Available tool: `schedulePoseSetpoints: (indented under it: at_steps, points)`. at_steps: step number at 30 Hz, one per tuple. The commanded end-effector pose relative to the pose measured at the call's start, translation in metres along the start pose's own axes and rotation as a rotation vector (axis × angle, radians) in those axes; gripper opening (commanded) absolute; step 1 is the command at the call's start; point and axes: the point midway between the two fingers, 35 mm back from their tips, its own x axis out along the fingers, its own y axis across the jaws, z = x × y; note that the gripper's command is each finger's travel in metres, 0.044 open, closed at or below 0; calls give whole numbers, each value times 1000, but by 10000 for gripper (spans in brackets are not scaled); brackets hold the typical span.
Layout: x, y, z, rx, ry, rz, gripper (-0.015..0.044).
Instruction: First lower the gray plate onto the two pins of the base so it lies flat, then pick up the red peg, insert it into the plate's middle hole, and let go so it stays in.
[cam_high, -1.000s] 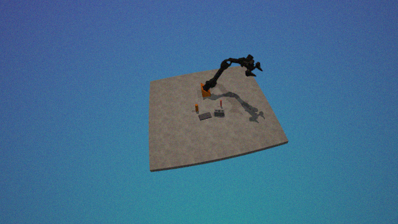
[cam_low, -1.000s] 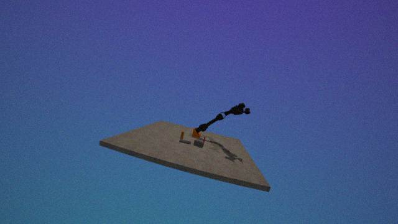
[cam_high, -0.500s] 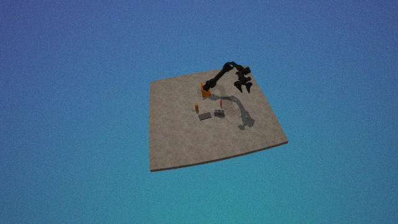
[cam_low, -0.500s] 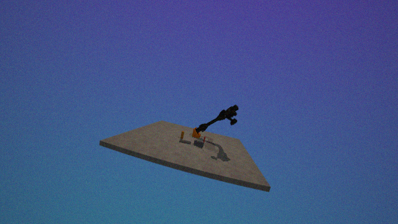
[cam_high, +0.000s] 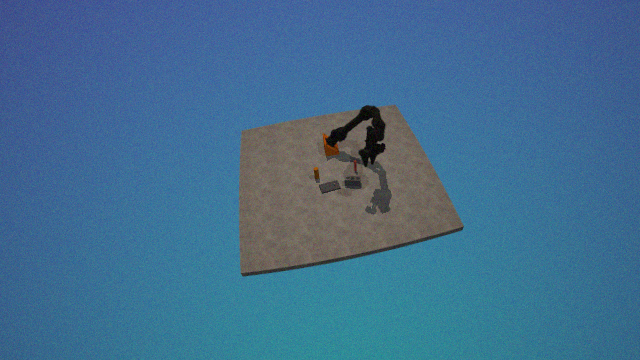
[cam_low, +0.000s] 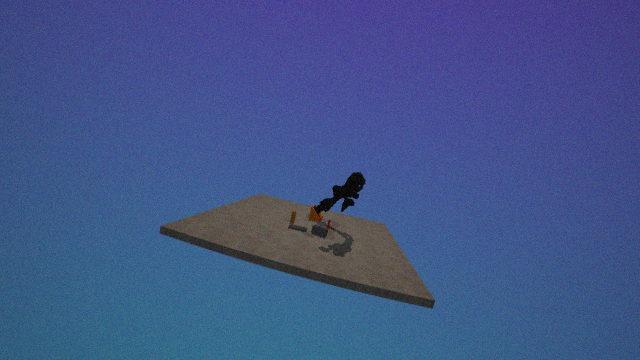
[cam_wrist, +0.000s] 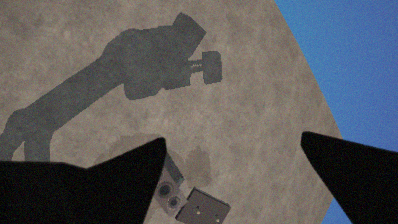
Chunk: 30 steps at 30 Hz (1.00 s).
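The gray plate (cam_high: 330, 187) (cam_low: 297, 228) (cam_wrist: 206, 206) lies flat on the table, beside the base and apart from it. The base (cam_high: 353, 183) (cam_low: 320, 231) (cam_wrist: 174, 192) is a gray block with a dark side; round features show on its top in the wrist view, where my left finger covers part of it. The red peg (cam_high: 355, 166) (cam_low: 329, 224) stands upright just behind the base and is not seen in the wrist view. My gripper (cam_high: 369, 164) (cam_wrist: 233, 141) is open and empty, pointing down, high above the table to the right of the peg in the top view.
An orange cylinder (cam_high: 316, 173) (cam_low: 293, 217) stands upright behind the plate. The arm's orange mount (cam_high: 330, 147) (cam_low: 315, 214) is farther back on the table (cam_high: 280, 225) (cam_low: 240, 235) (cam_wrist: 260, 90). The arm's shadow falls on the table right of the base.
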Motion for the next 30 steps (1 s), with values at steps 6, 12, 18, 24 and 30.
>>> schedulePoseSetpoints:
  at_steps: [6,12,18,24,30]
  points:
    - [38,24,-108,-345,84,488,440]
    - [37,31,-122,-388,49,564,440]
    - [38,29,-122,-388,49,564,440]
    - [67,44,-126,-389,50,562,440]
    - [93,62,-131,-389,47,564,440]
